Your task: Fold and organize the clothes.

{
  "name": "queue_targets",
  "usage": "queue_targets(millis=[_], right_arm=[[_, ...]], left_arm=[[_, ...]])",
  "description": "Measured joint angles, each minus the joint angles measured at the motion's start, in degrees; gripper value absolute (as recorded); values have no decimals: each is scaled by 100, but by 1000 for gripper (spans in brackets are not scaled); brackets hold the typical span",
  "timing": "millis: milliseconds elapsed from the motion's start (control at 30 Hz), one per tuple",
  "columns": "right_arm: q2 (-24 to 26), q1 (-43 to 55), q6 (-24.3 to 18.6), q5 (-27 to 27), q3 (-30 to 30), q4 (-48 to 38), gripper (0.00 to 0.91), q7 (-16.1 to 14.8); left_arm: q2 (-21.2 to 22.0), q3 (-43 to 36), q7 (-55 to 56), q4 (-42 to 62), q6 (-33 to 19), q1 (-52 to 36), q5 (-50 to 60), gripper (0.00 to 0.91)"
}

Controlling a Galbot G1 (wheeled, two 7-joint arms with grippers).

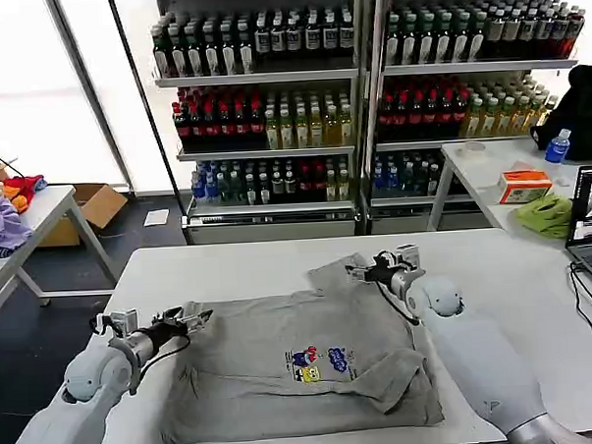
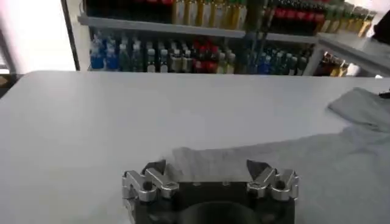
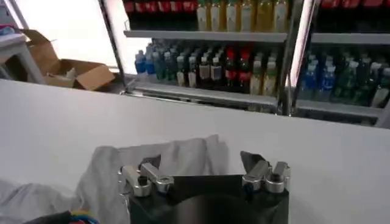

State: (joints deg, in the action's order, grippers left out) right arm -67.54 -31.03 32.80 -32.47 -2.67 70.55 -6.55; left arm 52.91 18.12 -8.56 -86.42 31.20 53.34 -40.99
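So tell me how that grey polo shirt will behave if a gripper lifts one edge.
The polo shirt lies flat with soft wrinkles, so it will likely droop limply. Its folded-over sleeve suggests a lifted edge would bend rather than hold shape. It probably drags across the table.

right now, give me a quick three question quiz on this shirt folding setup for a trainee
1. True or false: the grey polo shirt lies spread on the white table.
2. Which pincer is at the shirt's sleeve near the far edge? A) left pincer B) right pincer
3. Fill in: both pincers have their fingers ____ and hold nothing.

Key
1. True; the shirt lies print side up.
2. B; the right pincer is at the far sleeve, while the left pincer is at the shirt's left edge.
3. Open.
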Motion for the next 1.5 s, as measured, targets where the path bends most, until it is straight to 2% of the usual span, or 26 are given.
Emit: queue_targets(millis=[33, 67, 100, 133, 967, 1500], right_arm=[[-16, 8, -1, 4, 8, -33, 484, -6], [-35, 17, -5, 4, 15, -64, 0, -9], [-53, 26, -9, 4, 19, -93, 0, -12], [-71, 38, -18, 0, 20, -121, 0, -20], [-197, -23, -34, -335, -97, -228, 0, -11], [100, -548, 31, -1060, -594, 717, 0, 189]], left_arm=[[9, -25, -1, 38, -6, -32, 8, 383], [18, -44, -5, 66, -13, -51, 13, 111], [24, -62, -7, 89, -15, -66, 21, 30], [36, -80, -6, 108, -16, -76, 33, 0], [86, -94, -41, 52, 22, 80, 43, 0], [35, 192, 330, -357, 66, 194, -272, 0]])
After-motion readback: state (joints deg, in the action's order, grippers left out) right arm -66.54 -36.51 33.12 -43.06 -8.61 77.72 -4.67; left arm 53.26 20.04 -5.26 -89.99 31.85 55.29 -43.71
